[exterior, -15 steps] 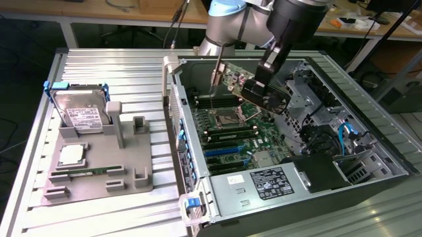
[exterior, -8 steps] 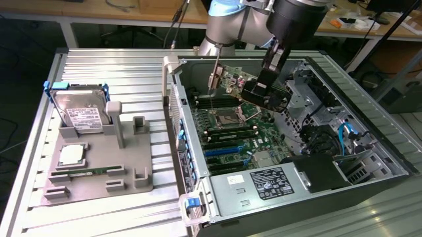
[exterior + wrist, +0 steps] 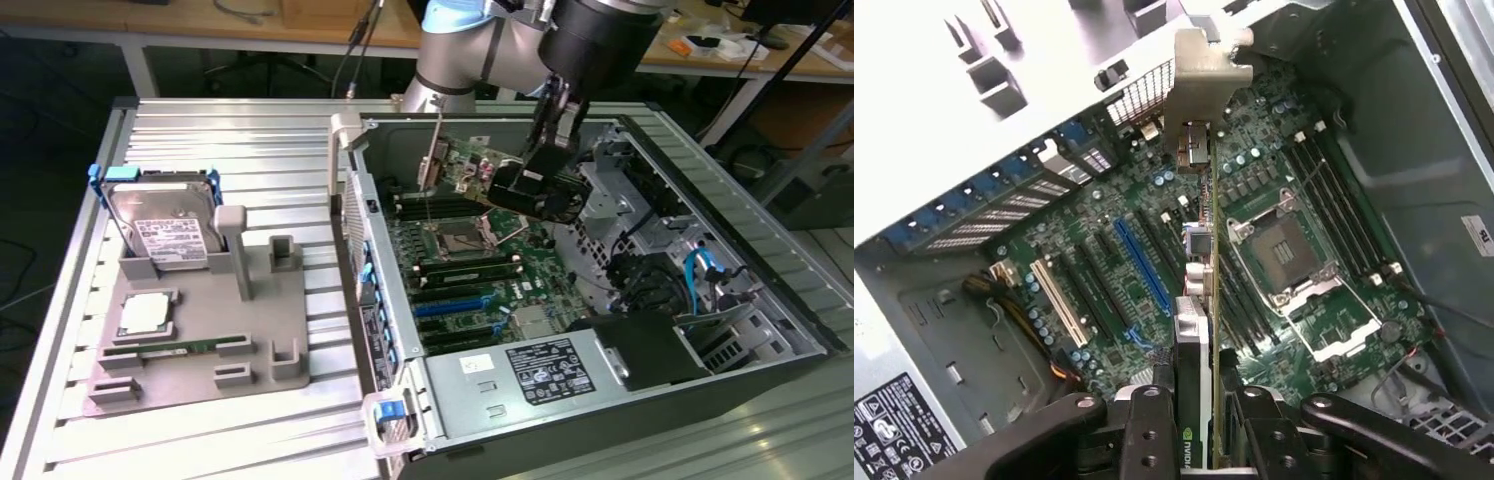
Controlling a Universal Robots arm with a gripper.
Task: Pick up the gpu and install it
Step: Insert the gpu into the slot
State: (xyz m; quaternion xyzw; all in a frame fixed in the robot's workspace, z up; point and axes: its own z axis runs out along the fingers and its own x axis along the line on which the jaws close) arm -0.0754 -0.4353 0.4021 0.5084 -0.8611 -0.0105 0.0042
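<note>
We see the gpu point(image 3: 1197, 300) clamped edge-on between the two black fingers point(image 3: 1150, 425) of the gripper point(image 3: 1197, 432), whose jaws are closed against its flat sides. The card is inside the open computer case point(image 3: 747, 260), held over the green motherboard point(image 3: 1104, 250) and not seated in any slot. Its silver bracket point(image 3: 1202, 70) points away from the gripper toward the case wall with the perforated grille. In the wrist view the card's edge runs between the long blue slot point(image 3: 1142, 268) and the bare processor socket point(image 3: 1286, 250). We cannot tell how near its lower edge is to the board.

In the exterior view the gpu point(image 3: 461, 165) shows its green face and its bracket point(image 3: 437, 150) at the far end of the case. The gripper point(image 3: 514, 188) comes down from the arm point(image 3: 587, 40) above. The power supply point(image 3: 534, 370) with its label fills the near end of the case.

Beside the case, on the exterior view's left, a gray holder point(image 3: 254, 345) sits on the slatted metal table point(image 3: 227, 130). It carries a hard drive point(image 3: 160, 235) standing tilted in a blue frame, a square processor chip point(image 3: 144, 315) lying flat, and a slim green memory stick point(image 3: 180, 348) just in front of the chip. All three lie well apart from the gripper.
</note>
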